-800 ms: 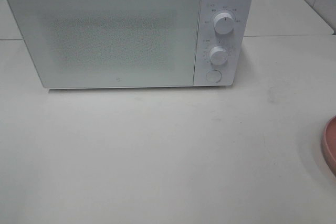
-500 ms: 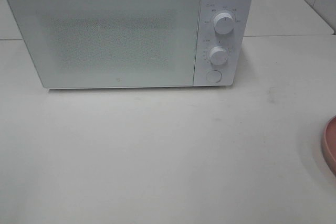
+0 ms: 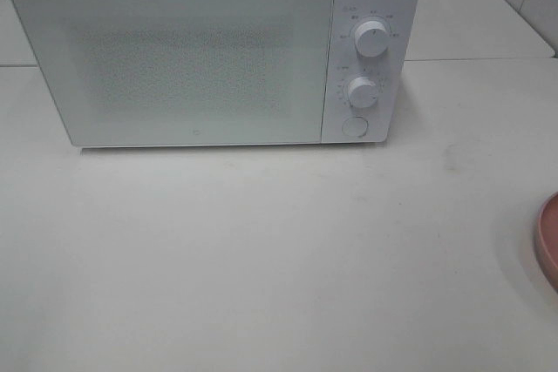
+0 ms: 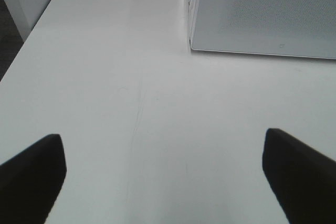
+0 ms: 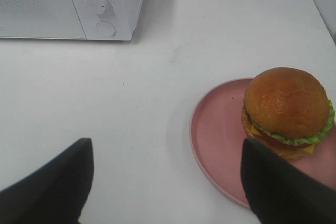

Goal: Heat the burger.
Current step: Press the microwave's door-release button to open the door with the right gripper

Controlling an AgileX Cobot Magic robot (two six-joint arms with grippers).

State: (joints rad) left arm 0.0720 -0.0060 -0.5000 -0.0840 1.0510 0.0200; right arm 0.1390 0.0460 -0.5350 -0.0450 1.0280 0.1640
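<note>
The burger [image 5: 286, 107] has a shiny golden-brown bun, green lettuce and a dark patty. It sits on a pink plate [image 5: 215, 129] in the right wrist view, ahead of my right gripper [image 5: 168, 192] and toward one side. That gripper is open, with nothing between its dark fingers [image 5: 52, 187]. My left gripper [image 4: 165, 182] is open too, over bare white table near the white microwave's [image 4: 262, 14] corner. Neither gripper nor the burger shows in the exterior view. There the microwave [image 3: 174, 58] stands at the back with its door closed.
The microwave's panel carries two knobs [image 3: 373, 41] [image 3: 361, 91] and a round button [image 3: 354, 126]. Only the pink plate's rim [image 3: 549, 241] shows at the exterior view's right edge. The white table [image 3: 261, 250] stretches in front; its side edge [image 4: 16, 56] lies beside the left gripper.
</note>
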